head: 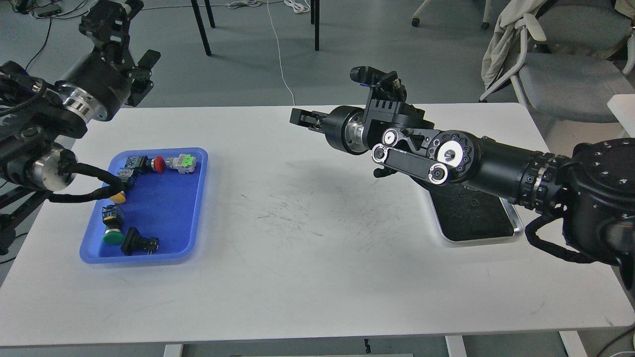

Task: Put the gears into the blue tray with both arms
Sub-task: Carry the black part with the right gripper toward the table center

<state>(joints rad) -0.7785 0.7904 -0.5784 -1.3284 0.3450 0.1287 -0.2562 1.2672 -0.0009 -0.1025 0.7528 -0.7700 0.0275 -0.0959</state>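
Observation:
The blue tray (171, 213) lies at the table's left, holding several coloured push-buttons and a black plug. No gears can be made out in it. A tiny dark speck (475, 202) on the steel tray's floor may be a gear; it is too small to tell. My right gripper (303, 119) points left above the table's far middle, well right of the blue tray. Its dark fingers sit close together, and anything between them is hidden. My left gripper (144, 74) hangs beyond the table's far left corner, above and behind the blue tray, with its fingers indistinct.
A shiny steel tray (516, 225) with a dark bottom sits at the right, mostly under my right forearm. Black cables (84, 196) from my left arm hang over the blue tray's left edge. Chairs and table legs stand beyond the far edge.

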